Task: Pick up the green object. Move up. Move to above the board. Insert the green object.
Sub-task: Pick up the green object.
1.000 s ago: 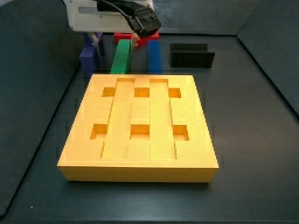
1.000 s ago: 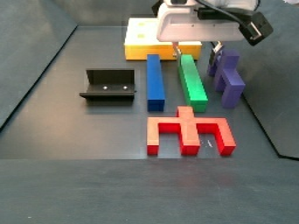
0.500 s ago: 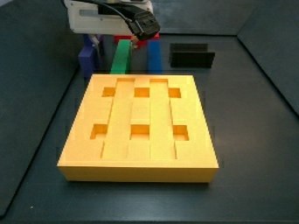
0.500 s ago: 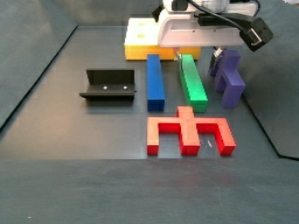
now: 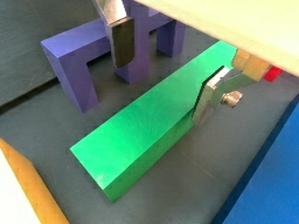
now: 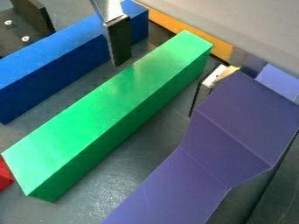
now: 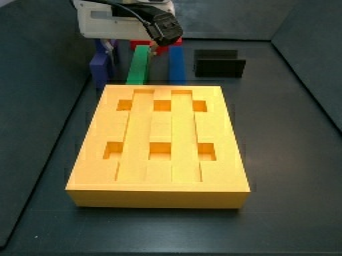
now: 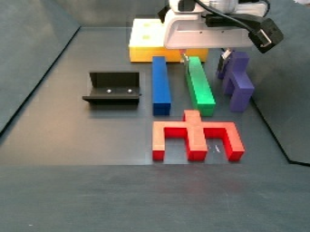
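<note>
Green object (image 8: 198,83) lies flat on the floor between the blue bar (image 8: 160,83) and the purple piece (image 8: 237,78). Beyond it sits the board (image 8: 147,39). Above its far end, the claw (image 6: 163,59) hangs open, fingers (image 6: 118,39) straddling it.

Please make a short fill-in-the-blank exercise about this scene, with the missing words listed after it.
1. The gripper has one finger on each side of the ______ object.
2. The gripper's fingers are ______, not closed on the bar.
3. In a side view, the blue bar lies between the green object and the ______.

Missing words: green; open; fixture
</note>
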Controlling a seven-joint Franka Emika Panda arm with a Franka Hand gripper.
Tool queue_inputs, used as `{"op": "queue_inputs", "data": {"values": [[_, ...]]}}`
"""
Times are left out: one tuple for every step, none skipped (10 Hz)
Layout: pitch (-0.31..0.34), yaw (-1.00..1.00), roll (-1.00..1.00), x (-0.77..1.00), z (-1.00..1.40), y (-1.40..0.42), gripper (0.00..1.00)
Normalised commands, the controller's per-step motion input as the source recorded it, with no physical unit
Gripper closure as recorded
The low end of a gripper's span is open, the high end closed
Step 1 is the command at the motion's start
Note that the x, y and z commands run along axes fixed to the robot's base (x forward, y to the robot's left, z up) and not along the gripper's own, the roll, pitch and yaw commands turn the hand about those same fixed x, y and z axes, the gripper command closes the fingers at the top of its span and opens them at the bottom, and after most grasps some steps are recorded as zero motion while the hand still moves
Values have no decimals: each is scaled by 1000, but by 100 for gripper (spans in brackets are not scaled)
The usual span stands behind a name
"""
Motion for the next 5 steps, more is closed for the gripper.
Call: {"op": "queue_inputs", "data": {"values": [[40,0,26,71,0,0,0],[144,0,110,91,174,-163,0],[189,49,216,46,389,-323,0],[129,49,194,0,209,-254,0],[-19,0,143,-183,-274,14,0]]}}
